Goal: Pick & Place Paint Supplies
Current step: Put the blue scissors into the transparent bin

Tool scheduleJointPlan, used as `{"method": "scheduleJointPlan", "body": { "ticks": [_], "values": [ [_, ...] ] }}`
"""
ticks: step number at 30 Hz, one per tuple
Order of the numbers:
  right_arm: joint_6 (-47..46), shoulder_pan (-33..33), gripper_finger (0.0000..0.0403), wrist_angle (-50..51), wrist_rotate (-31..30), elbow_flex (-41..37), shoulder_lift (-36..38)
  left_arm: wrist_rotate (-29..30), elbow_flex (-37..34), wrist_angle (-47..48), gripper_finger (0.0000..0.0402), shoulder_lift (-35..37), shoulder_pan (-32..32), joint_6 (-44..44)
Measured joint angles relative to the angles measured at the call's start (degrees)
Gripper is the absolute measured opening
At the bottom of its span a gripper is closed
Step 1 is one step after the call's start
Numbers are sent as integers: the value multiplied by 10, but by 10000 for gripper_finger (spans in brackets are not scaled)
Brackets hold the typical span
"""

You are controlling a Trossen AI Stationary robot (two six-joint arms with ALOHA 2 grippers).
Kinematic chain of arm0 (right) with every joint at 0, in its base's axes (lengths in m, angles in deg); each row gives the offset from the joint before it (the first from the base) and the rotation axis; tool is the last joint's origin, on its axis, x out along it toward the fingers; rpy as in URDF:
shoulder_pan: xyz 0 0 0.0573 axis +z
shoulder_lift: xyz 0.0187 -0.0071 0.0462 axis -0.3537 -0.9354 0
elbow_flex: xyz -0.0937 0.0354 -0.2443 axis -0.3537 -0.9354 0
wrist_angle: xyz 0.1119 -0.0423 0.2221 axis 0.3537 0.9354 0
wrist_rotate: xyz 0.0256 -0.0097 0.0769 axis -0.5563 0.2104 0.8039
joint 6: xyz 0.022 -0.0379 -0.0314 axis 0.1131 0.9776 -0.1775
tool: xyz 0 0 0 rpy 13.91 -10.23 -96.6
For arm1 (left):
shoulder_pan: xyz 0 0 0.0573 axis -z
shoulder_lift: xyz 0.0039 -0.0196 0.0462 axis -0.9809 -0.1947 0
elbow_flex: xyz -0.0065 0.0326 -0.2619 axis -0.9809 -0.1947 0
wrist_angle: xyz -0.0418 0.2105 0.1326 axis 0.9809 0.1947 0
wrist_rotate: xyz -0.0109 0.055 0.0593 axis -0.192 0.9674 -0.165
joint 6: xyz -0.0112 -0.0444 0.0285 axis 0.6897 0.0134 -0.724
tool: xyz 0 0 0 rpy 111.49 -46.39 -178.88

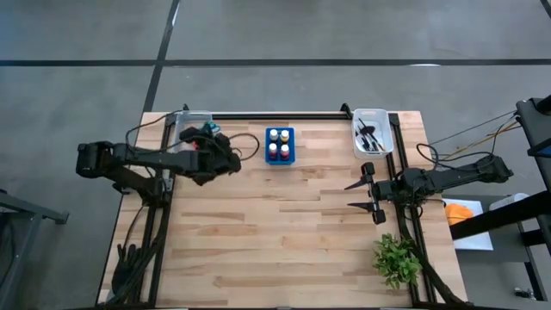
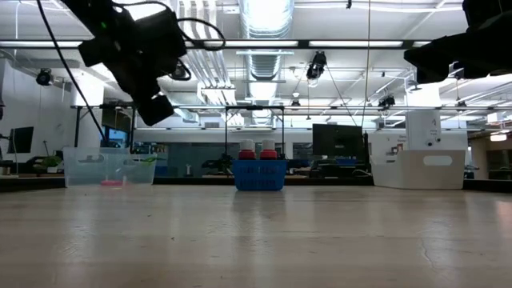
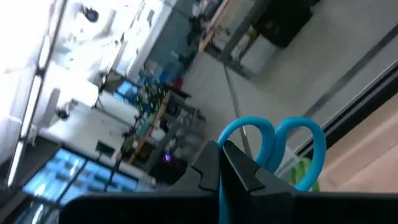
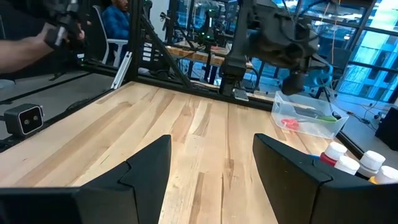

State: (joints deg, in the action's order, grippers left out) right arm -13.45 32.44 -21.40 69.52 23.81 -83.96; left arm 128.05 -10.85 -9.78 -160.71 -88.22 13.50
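Gripping blue scissors, left pincer, both wrist views and high view

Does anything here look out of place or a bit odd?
Nothing is spilled or broken. The one oddity: the left gripper holds blue-handled scissors up in the air beside the clear bin, not lying in it. The right gripper waits open above the table.

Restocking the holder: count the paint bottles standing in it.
4, two by two in the blue bottle holder: paint bottles. None look hidden.
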Motion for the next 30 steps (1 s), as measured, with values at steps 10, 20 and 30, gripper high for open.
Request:
{"method": "scheduleJointPlan", "body": {
  "ticks": [10, 20, 30],
  "values": [
    [3, 0, 226, 1, 0, 0, 0, -56, 0, 2, 0, 0, -114, 2],
    [2, 0, 226, 1, 0, -1, 0, -91, -44, -31, 0, -1, -155, 19],
    [7, 0, 226, -2, -7, -5, 0, -118, -103, -106, 0, -1, -194, 19]
  ]
}}
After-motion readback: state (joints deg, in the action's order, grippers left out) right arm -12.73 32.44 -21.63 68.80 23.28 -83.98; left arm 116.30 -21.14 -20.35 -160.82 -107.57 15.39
